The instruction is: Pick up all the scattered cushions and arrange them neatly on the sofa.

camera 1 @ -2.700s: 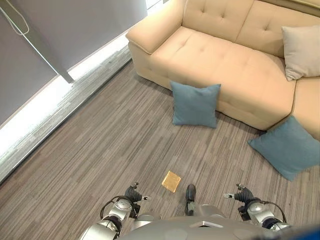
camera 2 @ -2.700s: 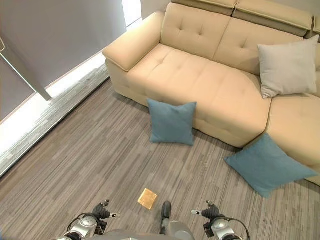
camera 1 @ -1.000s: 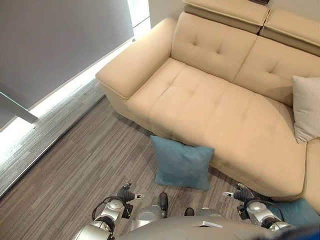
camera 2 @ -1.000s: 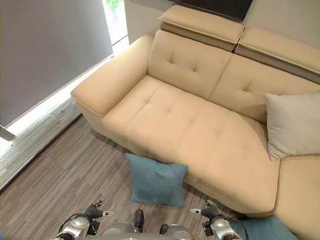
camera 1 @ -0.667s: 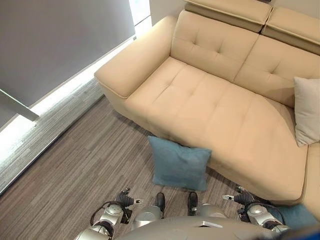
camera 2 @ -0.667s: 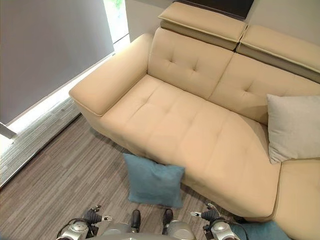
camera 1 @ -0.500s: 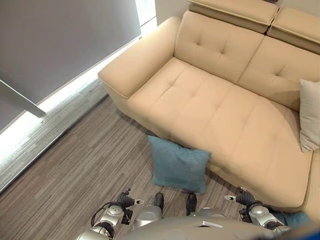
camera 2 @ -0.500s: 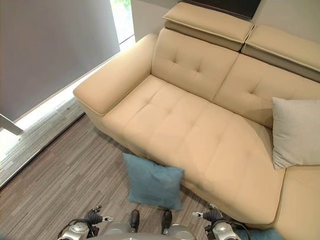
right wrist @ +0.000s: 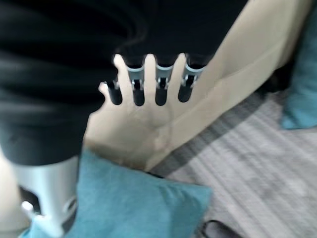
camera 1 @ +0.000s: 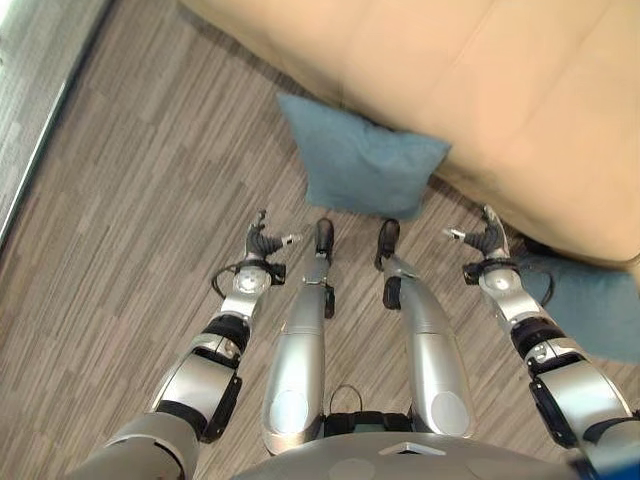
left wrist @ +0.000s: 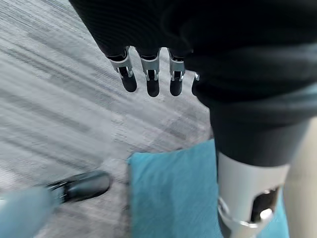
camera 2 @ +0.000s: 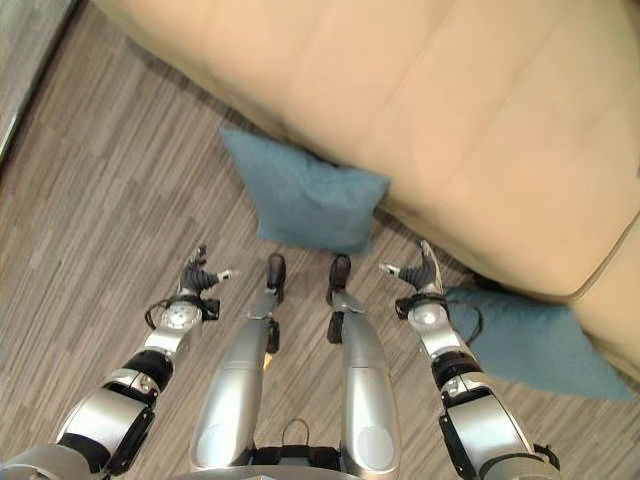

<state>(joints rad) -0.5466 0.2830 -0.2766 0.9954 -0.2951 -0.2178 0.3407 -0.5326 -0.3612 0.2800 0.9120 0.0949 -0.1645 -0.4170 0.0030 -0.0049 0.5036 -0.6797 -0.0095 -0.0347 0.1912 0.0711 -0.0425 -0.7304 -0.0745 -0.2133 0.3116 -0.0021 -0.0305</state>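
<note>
Leaning on the sofa (camera 1: pixel 520 100), a seemingly plain blue cushion (camera 1: pixel 360 165).

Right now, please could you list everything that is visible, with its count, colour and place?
blue cushion: 1, blue, on the floor against the sofa front, ahead of the robot.
second blue cushion: 1, blue, on the floor by the sofa, at the robot's right.
sofa: 1, beige, across the far side.
floor: 1, grey-brown striped, under everything.
left hand: 1, silver and dark, open, empty, above the floor.
right hand: 1, silver and dark, open, empty, near the second blue cushion.
</note>
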